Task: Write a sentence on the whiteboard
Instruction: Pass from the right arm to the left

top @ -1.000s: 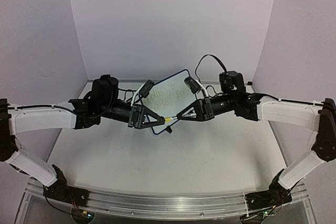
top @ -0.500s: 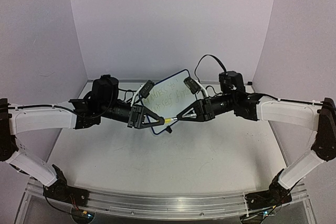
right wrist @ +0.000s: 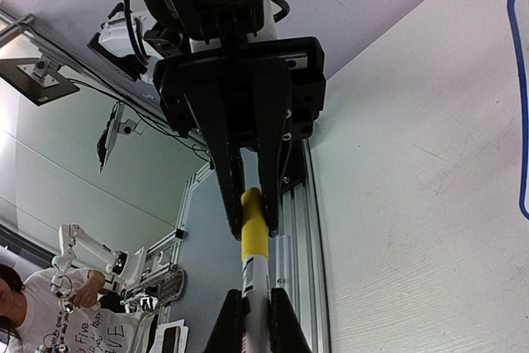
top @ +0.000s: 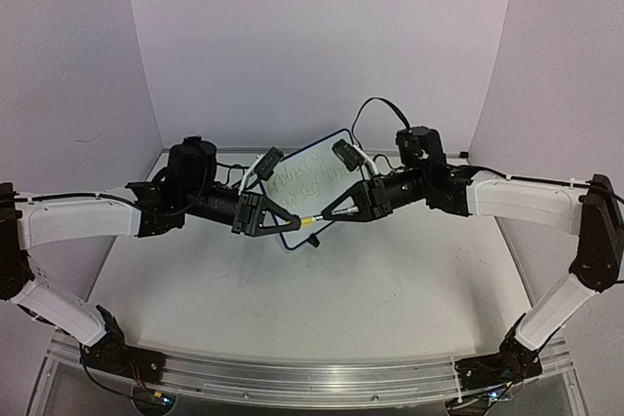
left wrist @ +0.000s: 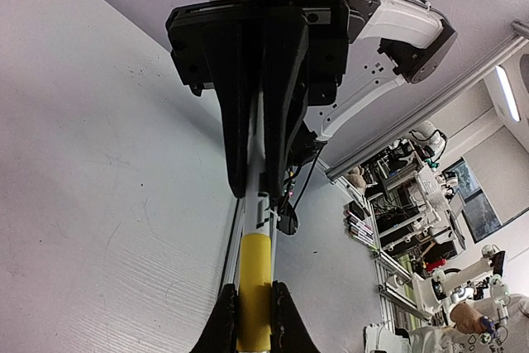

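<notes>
A marker (top: 310, 219) hangs level between my two grippers, above the table and in front of the whiteboard (top: 336, 143). The board leans at the back centre, blue-rimmed, with the faint yellow-green sentence (top: 307, 174) on it in two lines. My left gripper (top: 292, 224) is shut on the marker's yellow cap (left wrist: 254, 279). The left wrist view shows both fingertips pressed to the cap, midway at the left gripper (left wrist: 254, 320). Facing it, my right gripper (top: 328, 213) is shut on the white barrel (right wrist: 256, 283), as the right wrist view shows at the right gripper (right wrist: 254, 320).
The board's blue rim (right wrist: 521, 105) shows at the right edge of the right wrist view. A small black clip foot (top: 314, 240) stands under the marker. An aluminium rail (top: 312, 377) runs along the table's near edge. Pale walls close in the back and sides.
My left gripper is still shut on the yellow cap. The right arm has shifted a little left and up, and the marker stays between the two grippers.
</notes>
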Controlling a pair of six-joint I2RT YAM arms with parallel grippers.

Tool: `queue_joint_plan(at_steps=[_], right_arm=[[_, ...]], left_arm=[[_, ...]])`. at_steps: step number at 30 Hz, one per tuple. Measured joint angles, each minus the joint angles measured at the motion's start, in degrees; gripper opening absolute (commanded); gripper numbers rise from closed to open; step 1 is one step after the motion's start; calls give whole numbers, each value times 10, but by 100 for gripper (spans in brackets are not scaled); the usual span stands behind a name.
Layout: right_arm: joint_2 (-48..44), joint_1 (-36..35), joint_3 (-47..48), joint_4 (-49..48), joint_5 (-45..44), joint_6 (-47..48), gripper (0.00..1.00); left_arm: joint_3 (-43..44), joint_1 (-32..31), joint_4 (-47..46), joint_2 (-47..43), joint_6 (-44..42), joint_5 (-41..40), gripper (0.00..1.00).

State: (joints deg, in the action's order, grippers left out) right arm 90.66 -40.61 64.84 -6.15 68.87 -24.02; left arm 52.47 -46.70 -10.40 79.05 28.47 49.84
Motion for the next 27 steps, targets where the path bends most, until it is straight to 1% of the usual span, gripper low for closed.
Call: queue_joint_plan(at_steps=[15,18,19,20,21,22,24,25,26,27], right_arm=[[28,-7,22,23,24,2,0],[29,-9,22,32,15,4,0],[26,-10,22,36,4,7,2],[22,-13,21,40,-12,11,8],[15,-16,17,44,-32,14,22],[5,-20,11,47,-56,18,40],[-14,-28,-2,43,-124,25,66],[-23,-31,-6,38,-158,29,80],[-30,-33,-9,35,-186,31,90],[-34,-34,-11,34,-216,33,98]], left_arm=[[0,7,17,8,1,34,0],[0,8,27,10,0,35,0],[0,8,32,10,-2,33,0],[0,9,37,10,-8,29,0],[0,10,42,10,-17,24,0],[0,10,47,9,-28,17,0],[-1,6,55,5,-46,-3,0],[-3,3,54,4,-51,-14,0],[-9,1,51,2,-56,-29,0],[-19,1,47,-3,-59,-42,0]])
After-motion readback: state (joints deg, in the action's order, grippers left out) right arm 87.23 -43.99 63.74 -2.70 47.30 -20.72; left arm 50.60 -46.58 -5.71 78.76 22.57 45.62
